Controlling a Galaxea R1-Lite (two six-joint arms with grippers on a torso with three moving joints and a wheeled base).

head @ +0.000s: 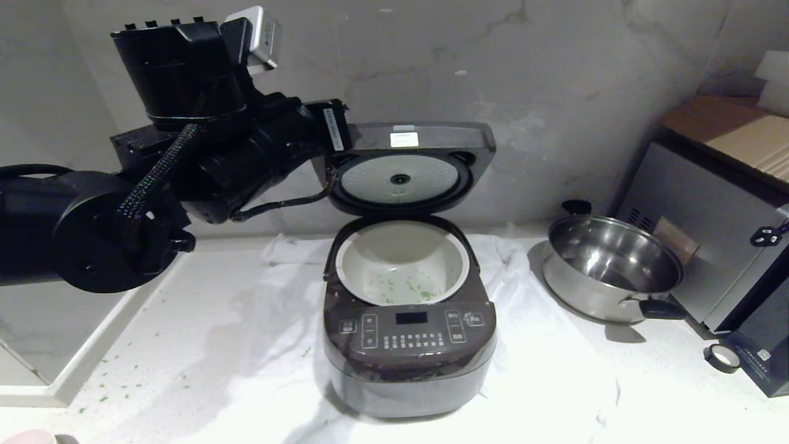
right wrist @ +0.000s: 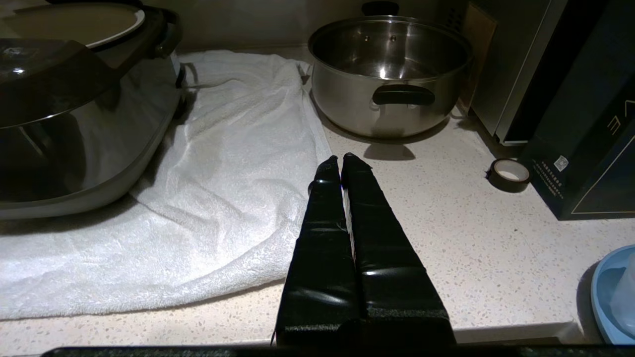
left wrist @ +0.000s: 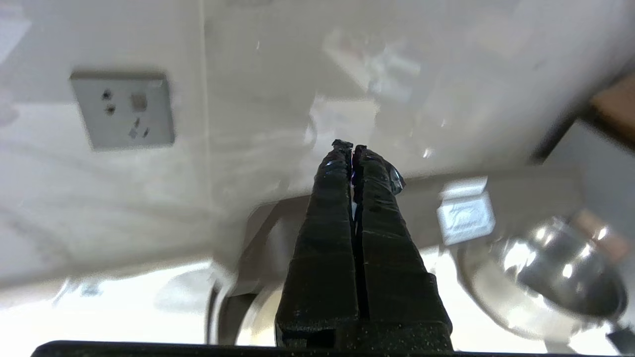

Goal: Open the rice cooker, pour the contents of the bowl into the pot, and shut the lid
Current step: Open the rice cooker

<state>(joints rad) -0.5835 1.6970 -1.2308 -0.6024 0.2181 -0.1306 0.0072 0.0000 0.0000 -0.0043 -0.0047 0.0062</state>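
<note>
The dark brown rice cooker [head: 410, 357] stands on a white towel with its lid [head: 425, 132] raised upright, the white inner plate facing me. Small green contents [head: 407, 290] lie scattered on the bottom of its pale pot [head: 370, 259]. My left arm [head: 246, 154] is held high at the lid's left edge. In the left wrist view the left gripper [left wrist: 352, 147] is shut and empty, tips just above the lid's top edge [left wrist: 521, 188]. A pale pink edge, likely the bowl [head: 28, 436], shows at the bottom left corner. My right gripper [right wrist: 340, 157] is shut and empty, parked over the counter's front edge.
A shiny steel pan [head: 610, 265] sits right of the cooker, with a grey appliance [head: 709, 246] and a tape roll [head: 721, 357] beyond it. Green bits [head: 123, 370] litter the counter on the left. A wall socket [left wrist: 121, 109] is behind. A blue dish [right wrist: 610, 297] lies near the right gripper.
</note>
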